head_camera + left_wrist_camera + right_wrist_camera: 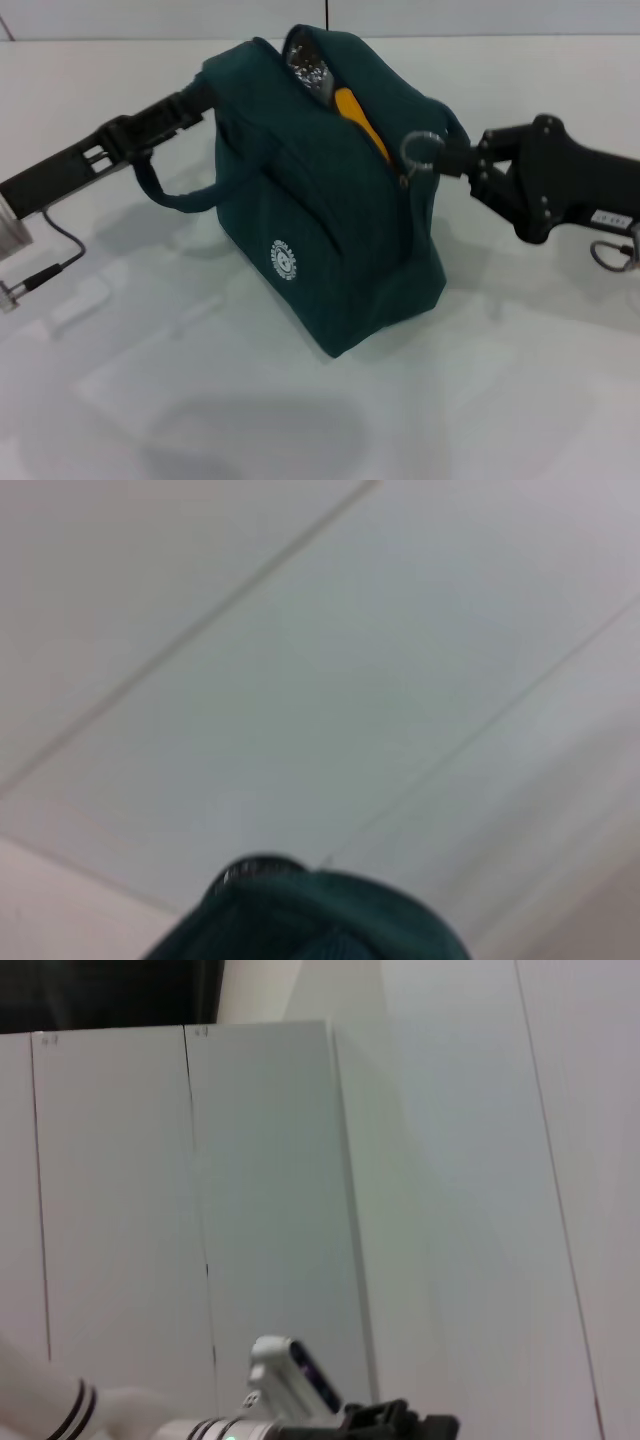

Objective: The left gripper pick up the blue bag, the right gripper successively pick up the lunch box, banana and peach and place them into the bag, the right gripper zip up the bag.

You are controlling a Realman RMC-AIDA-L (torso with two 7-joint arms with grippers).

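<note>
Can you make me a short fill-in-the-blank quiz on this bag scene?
1. The bag is dark ____ in colour.
2. The right gripper is at the bag's zipper ____.
3. The yellow thing showing through the bag's opening is the ____.
4. The left gripper is letting go of the bag on the robot's ____ side.

Missing words: green; ring; banana; left

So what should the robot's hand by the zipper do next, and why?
Probably pull the zipper ring along the opening to close it. The right gripper is at the ring, the bag gapes open with something yellow showing inside, and the left gripper is letting go of the bag.
</note>
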